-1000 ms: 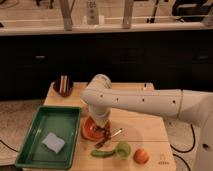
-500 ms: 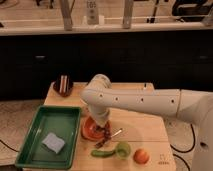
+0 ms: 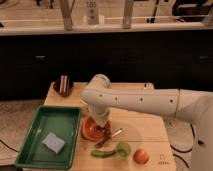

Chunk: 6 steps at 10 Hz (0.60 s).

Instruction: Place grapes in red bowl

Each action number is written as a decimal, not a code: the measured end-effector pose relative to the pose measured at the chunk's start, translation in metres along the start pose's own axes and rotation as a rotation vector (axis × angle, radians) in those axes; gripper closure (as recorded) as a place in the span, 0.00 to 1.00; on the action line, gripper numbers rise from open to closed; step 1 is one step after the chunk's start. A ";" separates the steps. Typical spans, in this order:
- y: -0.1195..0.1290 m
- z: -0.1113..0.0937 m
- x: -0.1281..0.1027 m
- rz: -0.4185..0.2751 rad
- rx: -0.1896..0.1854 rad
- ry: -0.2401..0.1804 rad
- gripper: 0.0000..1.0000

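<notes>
Gripping end: the gripper (image 3: 105, 137), at the tip of the white arm (image 3: 130, 102), hung low in the middle of the frame, over the right rim of the red bowl.
Jaw state: drawn narrow and closed; a dark cluster appeared pinched at the tips, though the arm hid part of the grip.
Task item: the grapes (image 3: 102, 142), a dark bumpy cluster, sat at the gripper's tips by the lower right edge of the bowl, seemingly not yet inside it.
Receiving vessel: the red bowl (image 3: 88, 131), orange-red and shallow, lay lower centre, just right of the green tray; the arm covered its upper right part.
Tray: the green tray (image 3: 30, 150) filled the lower left and held a pale blue sponge (image 3: 53, 142).
Far item: the dark brown bowl (image 3: 63, 86) stood at the table's upper left, well apart from the work.
Bottom row: a long green vegetable (image 3: 101, 153), the green cup (image 3: 122, 148) and the orange fruit (image 3: 141, 156) lay near, below the grapes.
Surface: the wooden table (image 3: 145, 127).
Step in hand, judged: bringing the cluster over the bowl for release.
Handling advice: the move called for a shift left in the frame toward the bowl's hollow before opening, a low release so the grapes could not roll out, then a straight lift clear of the cup.
</notes>
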 end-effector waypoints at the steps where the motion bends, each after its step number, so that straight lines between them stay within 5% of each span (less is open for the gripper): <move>1: 0.000 0.000 0.000 -0.001 -0.001 0.001 0.99; 6: -0.002 0.002 0.002 -0.005 -0.003 0.002 0.99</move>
